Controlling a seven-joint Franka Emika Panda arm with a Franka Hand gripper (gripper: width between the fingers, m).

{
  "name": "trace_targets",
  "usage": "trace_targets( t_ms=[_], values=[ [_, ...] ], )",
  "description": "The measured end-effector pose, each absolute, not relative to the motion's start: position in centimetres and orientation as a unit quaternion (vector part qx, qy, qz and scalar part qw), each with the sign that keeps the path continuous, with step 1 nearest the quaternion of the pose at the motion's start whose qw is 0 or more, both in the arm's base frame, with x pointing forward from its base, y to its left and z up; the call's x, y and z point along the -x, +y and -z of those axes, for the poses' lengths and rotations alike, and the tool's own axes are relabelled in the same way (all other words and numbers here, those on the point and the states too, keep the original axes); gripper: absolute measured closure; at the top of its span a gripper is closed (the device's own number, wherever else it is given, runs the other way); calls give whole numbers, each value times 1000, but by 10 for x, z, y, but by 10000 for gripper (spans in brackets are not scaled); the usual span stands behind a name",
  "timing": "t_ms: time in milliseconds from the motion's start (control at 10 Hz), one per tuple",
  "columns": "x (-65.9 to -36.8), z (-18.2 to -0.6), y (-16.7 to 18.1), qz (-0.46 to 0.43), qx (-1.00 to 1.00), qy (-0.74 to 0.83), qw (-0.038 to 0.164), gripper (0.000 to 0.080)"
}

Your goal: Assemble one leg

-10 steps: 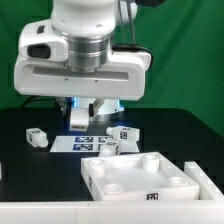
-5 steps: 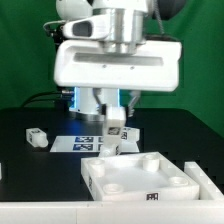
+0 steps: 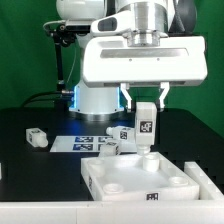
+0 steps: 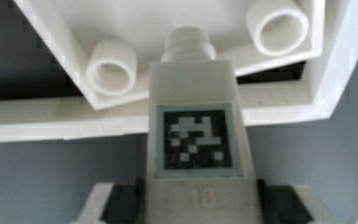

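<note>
As clenched fingers point(image 3: 161, 96) grasp it by its upper end, the leg point(image 3: 146, 124) hangs upright right of the bench's middle in the exterior view. Its narrow peg end points down and a black-and-white square tag faces the bench's near edge. The peg tip sits just over the far rim of the tabletop point(image 3: 100, 182), the white tray-like part lying close to that near edge. Whether tip and rim touch cannot be told.

In the wrist view, the leg point(image 4: 197, 120) runs out from between the two fingers point(image 4: 108, 200) with its tag toward the camera. Its peg shows between two of the round holes of the tabletop point(image 4: 69, 35).

Beyond the tabletop, toward the bench's far edge, the marker board point(image 3: 85, 141) lies flat. A spare post point(image 3: 108, 148) rests just beside the tabletop's far rim, between it and the board. Another post point(image 3: 125, 134), its tag showing, sits near the held leg at the board's end. A third post point(image 3: 37, 137) lies well apart, toward the bench edge at the exterior view's left.

The white arm point(image 3: 145, 55) fills the space above, and a green curtain point(image 3: 20, 50) hangs past the far edge.
</note>
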State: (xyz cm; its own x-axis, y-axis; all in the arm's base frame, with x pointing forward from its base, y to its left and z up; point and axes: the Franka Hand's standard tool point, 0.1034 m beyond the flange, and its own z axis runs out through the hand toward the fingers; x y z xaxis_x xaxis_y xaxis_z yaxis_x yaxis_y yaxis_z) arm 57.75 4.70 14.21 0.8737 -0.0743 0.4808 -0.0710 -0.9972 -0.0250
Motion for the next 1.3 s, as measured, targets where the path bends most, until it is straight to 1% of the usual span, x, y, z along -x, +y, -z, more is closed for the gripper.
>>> trace_targets(
  t_ms=[100, 200, 400, 500, 600, 800, 1100, 1300],
  values=[
    [-575, -138, 47, 248, 968, 36, 2, 514],
    [-579, -137, 52, 264, 964, 31, 2, 514],
    [-586, -119, 71, 292, 956, 27, 5, 514],
    [-588, -111, 81, 292, 956, 31, 5, 514],
    [-591, -105, 91, 292, 956, 33, 6, 514],
    [-592, -101, 107, 292, 956, 35, 10, 512],
    [-587, -92, 109, 287, 957, 31, 8, 512],
    [-588, -92, 110, 305, 952, 35, 6, 512]
  ],
)
